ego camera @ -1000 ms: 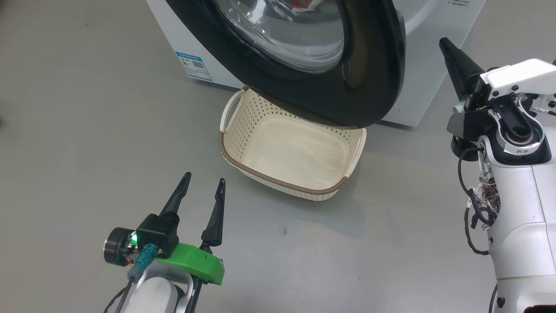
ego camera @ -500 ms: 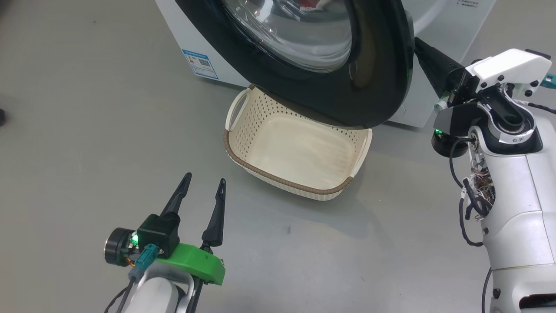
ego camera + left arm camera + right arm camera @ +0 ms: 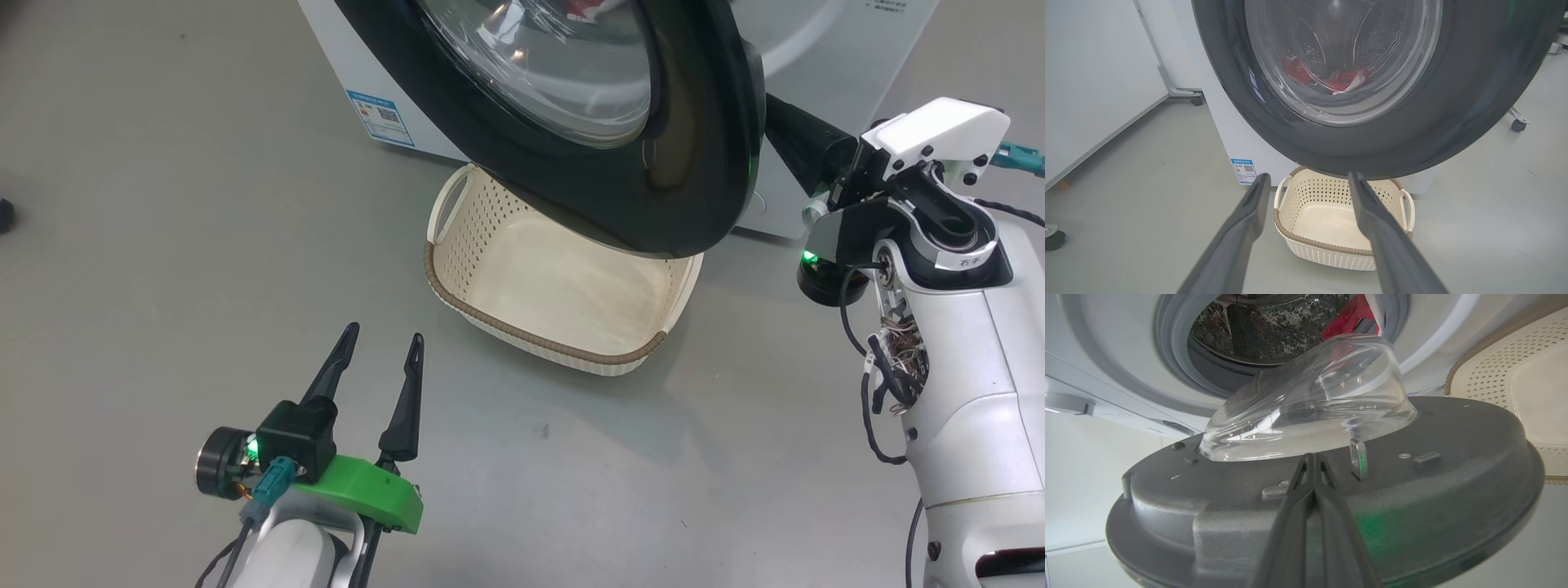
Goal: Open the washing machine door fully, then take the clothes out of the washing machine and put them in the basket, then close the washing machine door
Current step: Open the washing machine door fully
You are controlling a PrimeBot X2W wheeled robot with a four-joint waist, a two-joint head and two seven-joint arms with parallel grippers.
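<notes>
My left gripper [image 3: 385, 333] hung spread wide and empty over the floor [image 3: 163, 245], near the basket [image 3: 506, 328]. The basket stood empty beneath the partly open washing machine door [image 3: 694, 180]. The clothes [image 3: 1345, 77] lay inside the washing machine [image 3: 824, 57]. My right gripper [image 3: 1312, 459], fingers pressed together on nothing, sat behind the door at its inner face.

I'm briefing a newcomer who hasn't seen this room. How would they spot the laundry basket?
Find the white washing machine with its black-rimmed round door swung open. On the grey floor beneath that door sits the basket: cream perforated plastic, brown woven-look rim, loop handles.
</notes>
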